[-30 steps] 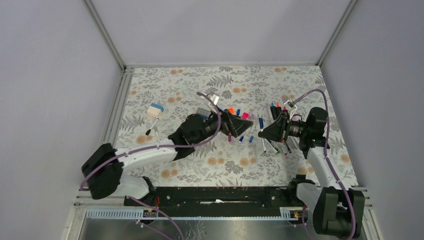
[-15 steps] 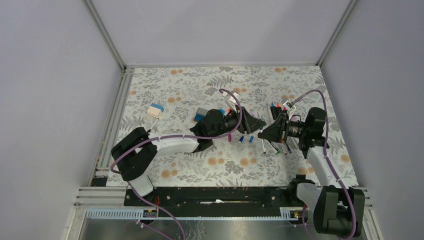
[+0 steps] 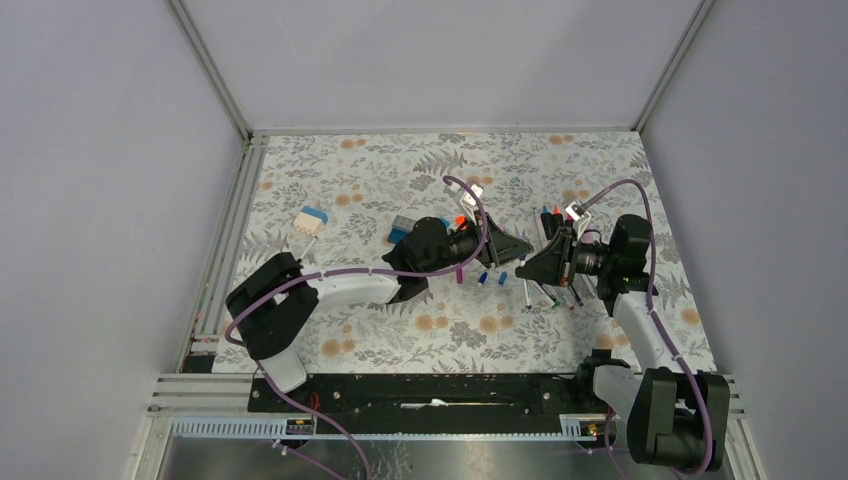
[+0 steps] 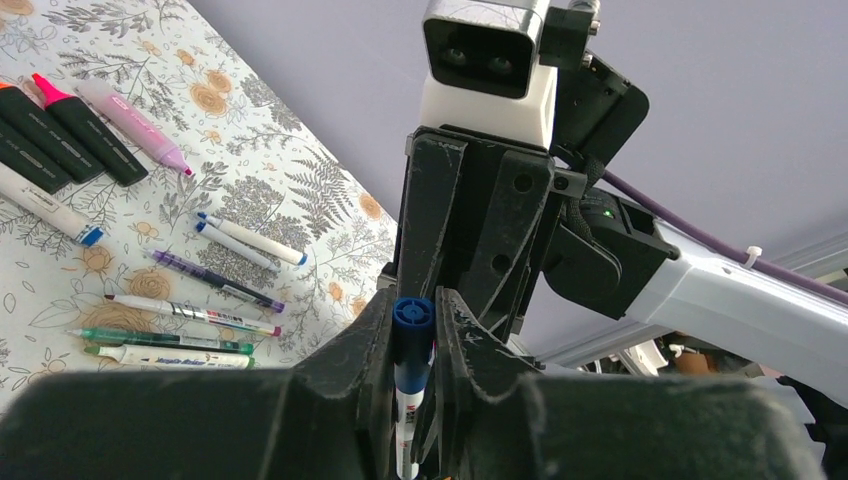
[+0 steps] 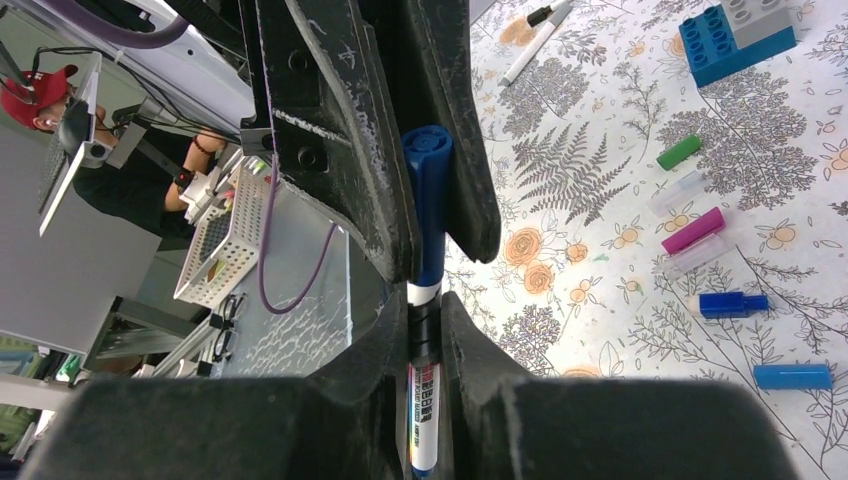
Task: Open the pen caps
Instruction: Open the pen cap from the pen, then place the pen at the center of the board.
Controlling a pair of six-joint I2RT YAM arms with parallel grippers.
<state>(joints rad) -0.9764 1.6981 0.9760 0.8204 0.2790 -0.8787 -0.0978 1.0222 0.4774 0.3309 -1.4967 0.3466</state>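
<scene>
Above the middle of the counter (image 3: 330, 170), toward its right edge, the two sets of jaws meet tip to tip around one pen (image 5: 424, 400). The right jaws are clamped narrow on its white barrel. The left jaws are pinched on its blue cap (image 5: 428, 190), which sits fully on the barrel with no gap showing. This cap is gripped but not yet off, and a straight pull apart looks like the step in hand.

Much of the job appears done. On the counter below lie a green cap (image 5: 680, 152), a pink cap (image 5: 693, 230) and two loose blue caps (image 5: 733, 303), all near the blue-and-grey block (image 5: 735, 35). Toward the right edge the highlighters (image 4: 85, 130) lie with bare orange and pink tips. Just beside them a row of thin pens (image 4: 190, 315) looks uncapped too, though their tips are too small to be sure. Farther toward the left edge, another pen (image 5: 535, 30) seems to carry a dark cap. I judge that at least that one remains after the held pen.
</scene>
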